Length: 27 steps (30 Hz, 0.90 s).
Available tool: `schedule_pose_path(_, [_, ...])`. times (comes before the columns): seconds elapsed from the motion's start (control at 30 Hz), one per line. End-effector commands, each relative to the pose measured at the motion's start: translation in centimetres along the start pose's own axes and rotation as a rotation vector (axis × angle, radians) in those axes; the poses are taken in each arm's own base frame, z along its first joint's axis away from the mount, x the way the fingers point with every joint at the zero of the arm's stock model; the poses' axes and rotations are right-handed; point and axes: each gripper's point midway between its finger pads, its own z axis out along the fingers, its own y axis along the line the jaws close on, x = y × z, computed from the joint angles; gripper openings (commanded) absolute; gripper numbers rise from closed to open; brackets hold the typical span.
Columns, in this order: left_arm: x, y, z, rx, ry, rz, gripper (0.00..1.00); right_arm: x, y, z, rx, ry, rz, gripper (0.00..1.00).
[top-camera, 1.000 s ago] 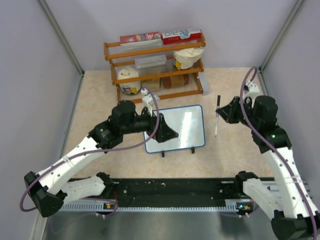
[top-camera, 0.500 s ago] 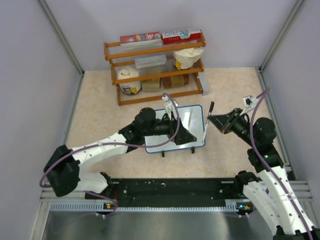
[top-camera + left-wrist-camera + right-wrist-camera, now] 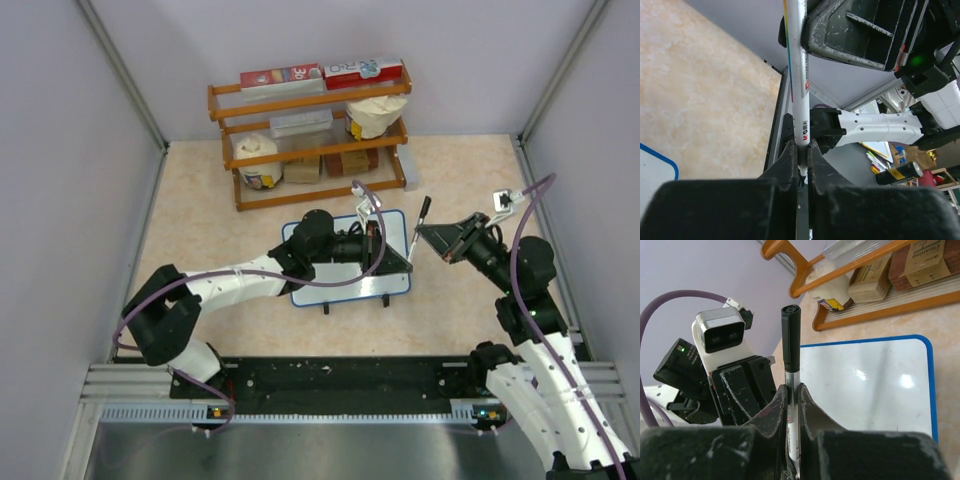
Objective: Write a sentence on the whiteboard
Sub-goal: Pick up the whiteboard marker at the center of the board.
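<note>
Black left claw (image 3: 800, 150) pinches the marker (image 3: 796, 75) by its lower end, and the right claw (image 3: 791, 390) clamps the barrel. This is probably a handover, so one should release only once the other holds firmly. Whiteboard (image 3: 865, 385) lies flat mid-frame on the tabletop (image 3: 200, 220), long axis left to right, unwritten. The marker cap points to the upper frame, toward the shelf (image 3: 880, 311).

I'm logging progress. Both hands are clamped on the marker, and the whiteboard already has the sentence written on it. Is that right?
Not quite. The right wrist view shows the whiteboard blank wherever its surface is visible, with only glare on it. Nothing is written yet. The left hand and right hand are indeed both clamped on the marker.
</note>
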Motion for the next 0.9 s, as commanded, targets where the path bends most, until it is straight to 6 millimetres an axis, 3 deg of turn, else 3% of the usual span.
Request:
schedule_pose_path(0.0, [-1.7,-2.3,-0.1,0.065,-0.048,0.074,0.0,-1.6,1.6,0.6,-0.04,-0.034,0.009,0.0])
schedule_pose_path(0.03, [-1.4,-2.1,-0.3,0.051,-0.043,0.08,0.0,-1.6,1.7,0.7,-0.043,-0.026,0.011,0.0])
schedule_pose_path(0.1, [-1.9,-2.3,-1.0,0.021,-0.059,0.103,0.0,-1.0,1.8,1.0,-0.064,0.011,0.002,0.12])
schedule_pose_path(0.13, [-1.4,-1.6,-1.3,-0.023,-0.031,0.113,0.0,-1.0,2.2,1.0,-0.082,0.021,-0.009,0.32])
schedule_pose_path(0.2, [-2.3,-2.1,-2.1,-0.073,-0.046,0.155,0.0,-0.6,2.6,1.0,-0.111,0.062,-0.049,0.58])
schedule_pose_path(0.23, [-2.6,-1.9,-2.5,-0.099,-0.042,0.2,0.0,-1.0,3.4,0.9,-0.131,0.067,-0.074,0.83])
schedule_pose_path(0.3, [-2.6,-2.1,-3.8,-0.163,-0.013,0.218,0.0,-0.4,3.5,0.8,-0.141,0.118,-0.11,0.97])
schedule_pose_path(0.53, [-2.3,-3.1,-7.5,-0.261,0.061,0.346,0.0,-0.1,7.2,0.0,-0.333,0.214,-0.191,0.99])
schedule_pose_path(0.57, [-1.7,-3.1,-7.9,-0.265,0.086,0.345,0.0,0.0,8.7,-0.5,-0.427,0.227,-0.228,0.99])
schedule_pose_path(0.67, [-1.5,-4.2,-8.6,-0.236,0.106,0.385,0.0,0.9,10.1,-1.4,-0.553,0.304,-0.235,0.96])
schedule_pose_path(0.87, [-0.7,-6.6,-9.0,-0.12,0.154,0.435,0.0,2.3,11.9,-2.1,-0.646,0.358,-0.247,0.94])
